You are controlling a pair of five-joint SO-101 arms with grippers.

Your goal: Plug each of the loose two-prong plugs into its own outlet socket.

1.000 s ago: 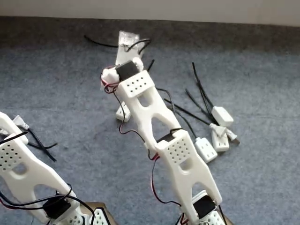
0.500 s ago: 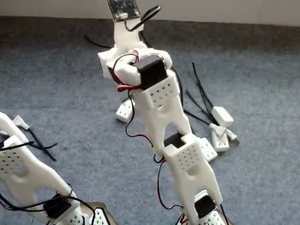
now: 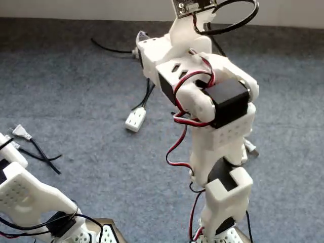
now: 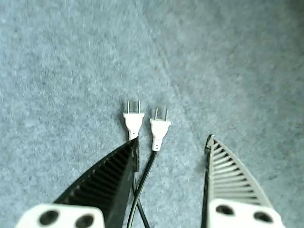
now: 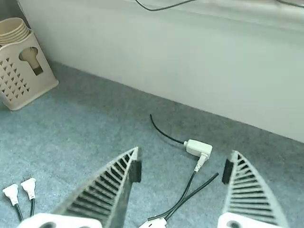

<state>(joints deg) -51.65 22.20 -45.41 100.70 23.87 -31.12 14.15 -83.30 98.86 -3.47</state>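
The grey carpet [image 3: 76, 91] carries everything. Above it the right arm [image 3: 223, 131] stands folded up tall, and the left arm [image 3: 25, 195] sits low at the near corner. The right gripper [image 5: 185, 159] is open with nothing in it, hanging over a tangle of black cords [image 5: 192, 176]. The likely trouble there is that a descent snags a cord and drags a piece out of place. The left gripper [image 4: 172, 141] is agape and likewise empty, poised just behind the two-prong plugs [image 4: 133, 118], with its dark finger tip over the lead of one. Because the pair lie just beside each other, a squeeze from here could catch both. It could also pinch lead instead of body, leaving the prongs free to swivel and miss the slots. The outlet socket [image 3: 135, 119], a small white block on a black lead, lies loose and well apart from the plugs. I judge it light enough to skate across the pile when pushed against, unless the other arm pins it. The plugs themselves are small, white and flat-bodied, each with two thin bright prongs pointing away from the gripper. They lie parallel, the second plug [image 4: 159, 127] a touch nearer the fingers, and their leads cross behind them.
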